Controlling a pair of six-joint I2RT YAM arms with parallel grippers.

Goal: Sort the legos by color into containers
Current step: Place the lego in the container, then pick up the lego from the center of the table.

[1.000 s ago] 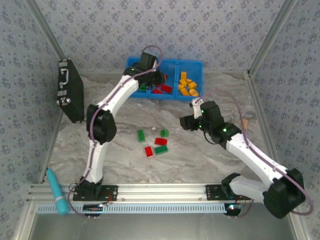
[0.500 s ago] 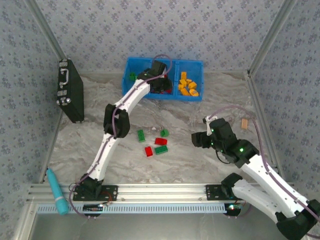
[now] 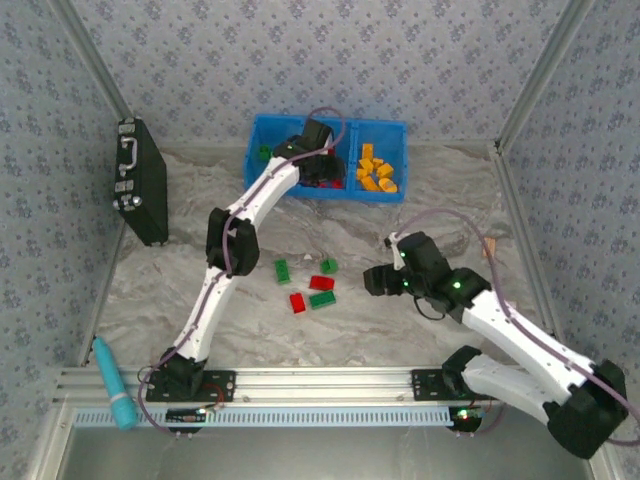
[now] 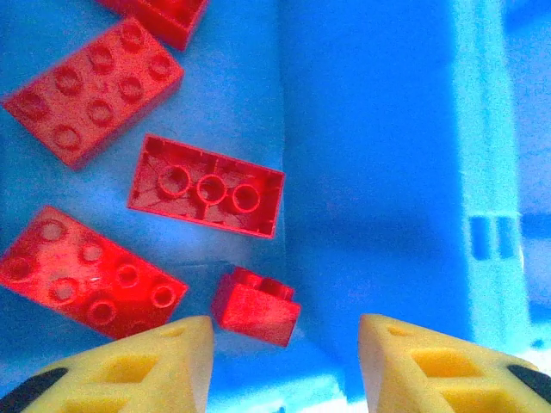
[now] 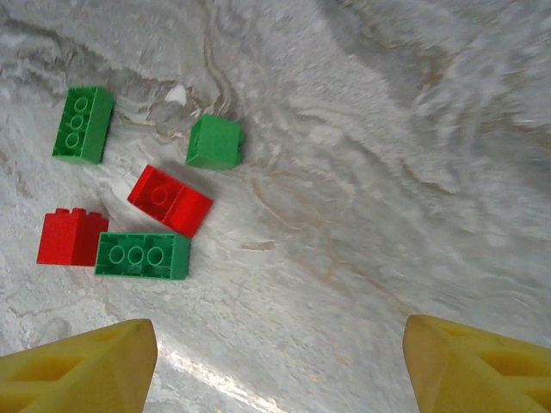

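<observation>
Soft, even light fell from overhead, leaving only faint shadows on the pale table (image 3: 320,225). In the left wrist view the blue bin (image 4: 370,129) glowed oversaturated, bleaching pale at the right edge. The right wrist view smeared at upper right, with sheen at lower left; the yellow fingertips (image 5: 77,361) sat unfocused.

White arms, black joints!
Purple cables (image 3: 447,213) loop along left arm (image 3: 262,195) and right arm (image 3: 505,322); green light (image 3: 452,285) glowing; yellow wedge fingers (image 4: 138,366).
</observation>
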